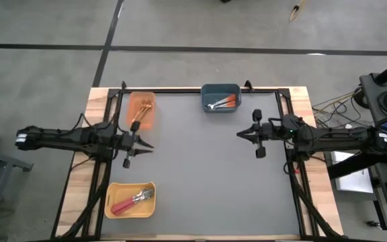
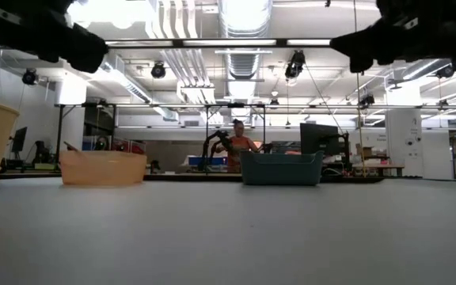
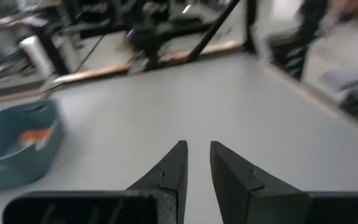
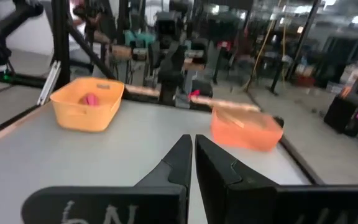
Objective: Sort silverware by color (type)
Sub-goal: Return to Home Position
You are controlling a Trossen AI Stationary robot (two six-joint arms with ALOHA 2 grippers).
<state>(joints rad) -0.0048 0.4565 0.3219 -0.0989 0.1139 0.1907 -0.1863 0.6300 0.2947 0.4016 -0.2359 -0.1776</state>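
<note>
The silverware lies in three bins. Thin gold forks [image 1: 138,118] rest in the orange bin [image 1: 141,109] at the far left. Silver forks with orange handles [image 1: 224,103] lie in the blue-grey bin [image 1: 220,97] at the far middle. Forks with red handles [image 1: 130,201] sit in the yellow bin [image 1: 130,199] at the near left. My left gripper [image 1: 149,145] hovers above the mat between the orange and yellow bins, fingers [image 3: 180,163] slightly apart with nothing between them. My right gripper [image 1: 240,134] hangs shut and empty over the mat's right part.
The grey mat [image 1: 207,175] lies bare between the two grippers. A black frame [image 1: 193,89] runs along the table's far edge and sides. In the room beyond the table a person [image 2: 238,142] stands behind the blue-grey bin [image 2: 281,169].
</note>
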